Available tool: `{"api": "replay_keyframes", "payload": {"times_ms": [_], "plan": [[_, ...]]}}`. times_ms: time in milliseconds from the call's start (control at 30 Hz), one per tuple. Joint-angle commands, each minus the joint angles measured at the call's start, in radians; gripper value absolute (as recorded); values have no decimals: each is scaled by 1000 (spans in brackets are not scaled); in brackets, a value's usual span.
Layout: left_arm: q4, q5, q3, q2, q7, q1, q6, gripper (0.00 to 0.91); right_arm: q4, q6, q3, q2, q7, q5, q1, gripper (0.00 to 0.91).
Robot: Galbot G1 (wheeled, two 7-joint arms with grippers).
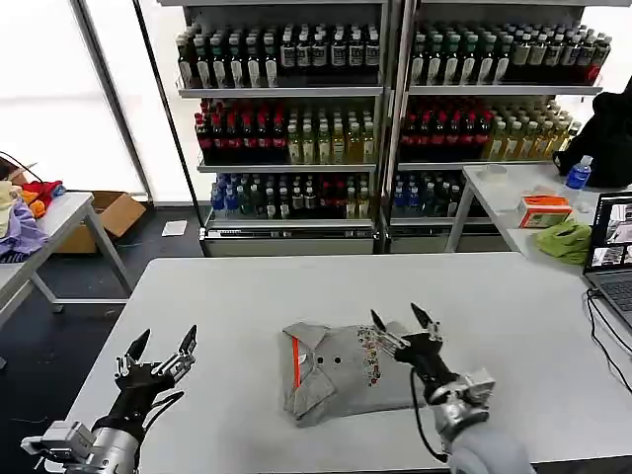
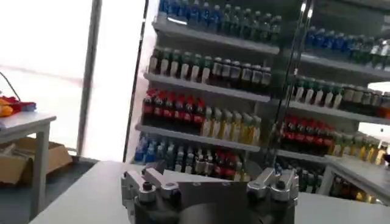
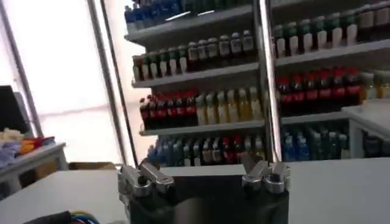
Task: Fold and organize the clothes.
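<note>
The grey table (image 1: 513, 296) spreads wide before me, and the grey polo (image 1: 341, 380) lies folded into a compact bundle near its front edge, orange collar lining showing toward my left. My right gripper (image 1: 403, 322) hangs over the bundle's right edge with fingers spread; if I drop carelessly, a tip could snag the top layer and drag the fold open. My left gripper (image 1: 161, 347), also spread, waits well apart over bare table.
</note>
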Motion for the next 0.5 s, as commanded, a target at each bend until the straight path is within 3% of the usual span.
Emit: {"api": "replay_keyframes", "payload": {"times_ms": [33,267,500], "plan": [[-14,128,17,-7,32,86,-98,907,37,275,396,-9,-166,95,-387,907],[-6,166,16,-32,53,133,-136,907,64,263,414,45,-178,103,-450,907],[9,169,14,-17,51,149,-157,907,78,257,372,52,-192,34,-459,907]]}}
